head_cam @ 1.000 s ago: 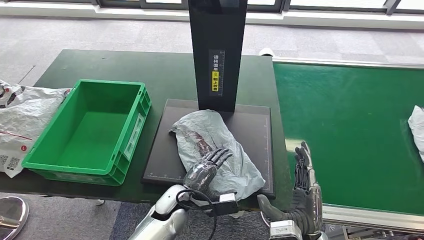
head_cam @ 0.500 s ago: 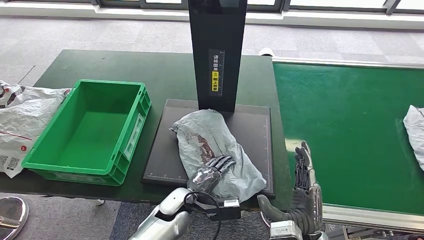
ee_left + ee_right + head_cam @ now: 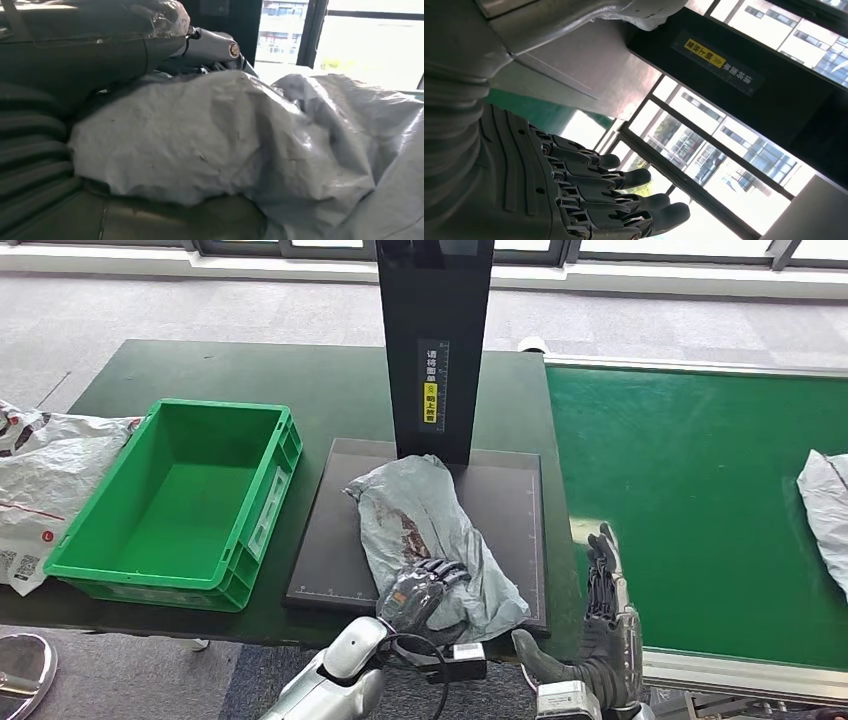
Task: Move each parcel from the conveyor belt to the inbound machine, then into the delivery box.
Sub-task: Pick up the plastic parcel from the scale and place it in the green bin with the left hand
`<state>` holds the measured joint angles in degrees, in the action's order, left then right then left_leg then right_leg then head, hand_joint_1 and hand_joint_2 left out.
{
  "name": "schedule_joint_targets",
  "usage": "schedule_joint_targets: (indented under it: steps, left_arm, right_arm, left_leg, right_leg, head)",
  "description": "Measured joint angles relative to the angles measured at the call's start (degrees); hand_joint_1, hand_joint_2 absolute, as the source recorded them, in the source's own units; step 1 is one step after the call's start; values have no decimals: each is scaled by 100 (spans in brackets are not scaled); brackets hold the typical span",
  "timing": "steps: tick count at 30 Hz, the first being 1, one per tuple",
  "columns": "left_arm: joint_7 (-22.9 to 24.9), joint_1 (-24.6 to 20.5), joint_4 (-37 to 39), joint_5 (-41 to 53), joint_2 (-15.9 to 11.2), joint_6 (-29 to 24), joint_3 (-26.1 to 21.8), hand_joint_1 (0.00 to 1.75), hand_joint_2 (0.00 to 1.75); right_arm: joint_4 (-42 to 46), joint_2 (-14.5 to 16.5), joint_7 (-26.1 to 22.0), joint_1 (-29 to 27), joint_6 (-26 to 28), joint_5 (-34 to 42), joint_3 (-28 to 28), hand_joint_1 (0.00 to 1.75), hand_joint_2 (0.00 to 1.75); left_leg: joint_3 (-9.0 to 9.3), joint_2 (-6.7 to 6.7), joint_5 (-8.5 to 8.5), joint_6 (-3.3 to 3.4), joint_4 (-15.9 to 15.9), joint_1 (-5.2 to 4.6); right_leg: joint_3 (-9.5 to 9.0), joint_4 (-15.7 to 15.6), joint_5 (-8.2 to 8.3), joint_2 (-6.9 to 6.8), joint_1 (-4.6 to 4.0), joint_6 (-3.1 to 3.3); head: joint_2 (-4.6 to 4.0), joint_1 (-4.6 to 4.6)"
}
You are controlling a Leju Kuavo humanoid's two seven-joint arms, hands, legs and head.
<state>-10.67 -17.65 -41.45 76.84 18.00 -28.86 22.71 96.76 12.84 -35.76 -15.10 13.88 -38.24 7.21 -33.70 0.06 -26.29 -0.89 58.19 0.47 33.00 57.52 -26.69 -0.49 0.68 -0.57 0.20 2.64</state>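
A crumpled grey parcel (image 3: pixel 420 525) lies on the black plate of the inbound machine (image 3: pixel 512 502), in front of its black column (image 3: pixel 435 340). My left hand (image 3: pixel 418 590) is on the parcel's near end with its fingers curled into the bag. In the left wrist view, the grey parcel (image 3: pixel 215 140) is bunched between the thumb (image 3: pixel 100 50) and the palm. My right hand (image 3: pixel 606 615) stands upright beside the plate's near right corner, by the belt's edge, fingers straight and holding nothing; the right hand (image 3: pixel 574 195) looks the same in its wrist view. A white parcel (image 3: pixel 825 510) lies on the green conveyor belt (image 3: pixel 690 490) at the far right.
An empty green crate (image 3: pixel 270 502) stands left of the machine on the dark green table. Several white and grey parcels (image 3: pixel 40 480) are piled at the table's left edge. The belt's metal frame (image 3: pixel 720 672) runs along its near side.
My left hand moved down onto the parcel and its fingers curled into the bag. The white parcel on the belt came further in from the right. The right hand stayed put.
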Motion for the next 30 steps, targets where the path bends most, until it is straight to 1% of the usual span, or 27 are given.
schedule_joint_targets:
  steps: [4,9,12,17,22,27,28,30]
  left_arm:
    - [10,-8,-1,29,20,-139,0,175,175]
    - [-7,18,-54,75,33,-630,-18,175,175]
    - [-55,99,-249,41,43,-857,-92,175,175]
    - [-166,332,-798,-49,39,-989,-190,175,175]
    - [-301,652,-1695,-175,-11,-1088,-243,175,175]
    - [-573,1079,-3259,3,-83,-1119,-425,175,175]
    - [-660,1138,-3540,52,-87,-1120,-467,175,175]
    - [-981,1221,-4127,98,-86,-1120,-585,175,175]
  right_arm:
    - [0,18,2,0,2,-9,0,0,175]
    - [0,36,10,-3,14,-29,0,0,175]
    - [0,54,10,-5,36,-30,0,0,175]
    - [0,55,-3,-24,89,21,0,0,175]
    - [2,56,-21,-119,97,39,0,0,175]
    - [9,56,-20,-182,86,1,0,0,175]
    - [9,56,-21,-182,85,1,0,0,175]
    - [9,56,-19,-176,85,4,0,0,175]
  left_leg:
    - [1,1,0,0,0,0]
    - [2,0,0,0,0,0]
    - [1,0,0,0,0,0]
    - [-2,0,0,0,0,0]
    - [-5,-1,-1,0,-1,0]
    - [-6,-1,-1,0,-1,1]
    - [-6,-1,-1,0,-1,1]
    - [-6,0,-1,0,-1,2]
  right_leg:
    - [-1,0,0,1,0,0]
    - [-1,0,0,1,0,0]
    - [-1,1,0,1,0,0]
    - [0,1,-1,0,0,0]
    - [3,1,-1,0,0,1]
    - [3,1,-4,-2,-2,3]
    - [3,1,-4,-3,-2,3]
    - [4,1,-3,-2,-3,3]
  head:
    - [0,0]
    - [0,0]
    - [0,0]
    - [0,0]
    - [0,0]
    - [0,0]
    - [0,0]
    - [0,0]
